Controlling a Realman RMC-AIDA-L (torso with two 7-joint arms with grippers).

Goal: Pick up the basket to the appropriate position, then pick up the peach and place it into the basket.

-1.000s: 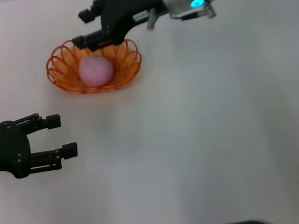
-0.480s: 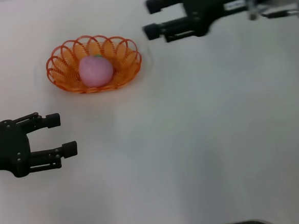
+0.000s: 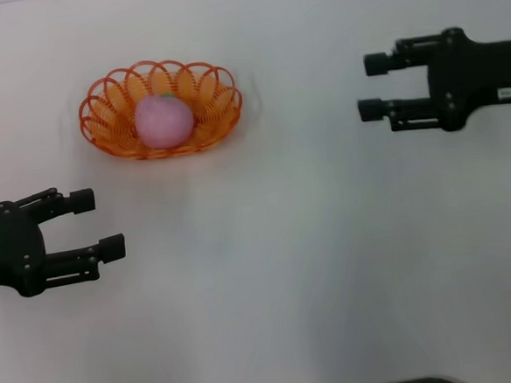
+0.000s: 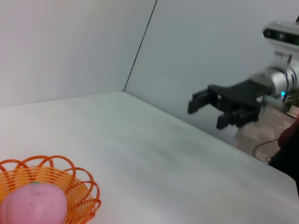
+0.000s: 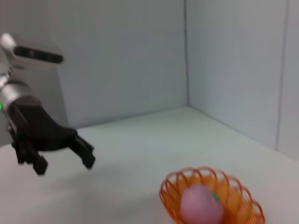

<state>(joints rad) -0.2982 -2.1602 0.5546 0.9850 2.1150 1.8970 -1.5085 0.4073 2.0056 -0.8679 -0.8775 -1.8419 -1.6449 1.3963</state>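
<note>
**Peach sits in the orange basket, both end effectors apart and clear**

The basket (image 3: 160,110) is a shallow oval of bright orange wire, its rim a ring of rounded loops that fan outward like petals, with thin ribs running down to a flat orange base. It stands upright on the white tabletop (image 3: 296,267), toward the far left of the head view. The peach (image 3: 164,121) lies inside it, roughly at the centre, resting on the base and ringed by the wire loops. It is round and soft pink with a matte, fuzzy look, and a small green spot shows at its top edge. The peach fills only about a third of the basket's width, and its crown rises above the rim.

The left wrist view shows the same pair from low down: the basket (image 4: 79,196) with the peach (image 4: 32,208) bulging above the wires. The right wrist view shows the basket (image 5: 210,196) and peach (image 5: 201,204) from the other side.

The left end effector (image 3: 98,224) is at the near left of the tabletop, its fingers spread apart and holding nothing, well short of the basket. The right end effector (image 3: 374,87) is at the far right, fingers also apart and empty, pointing toward the basket but well apart from it.
</note>
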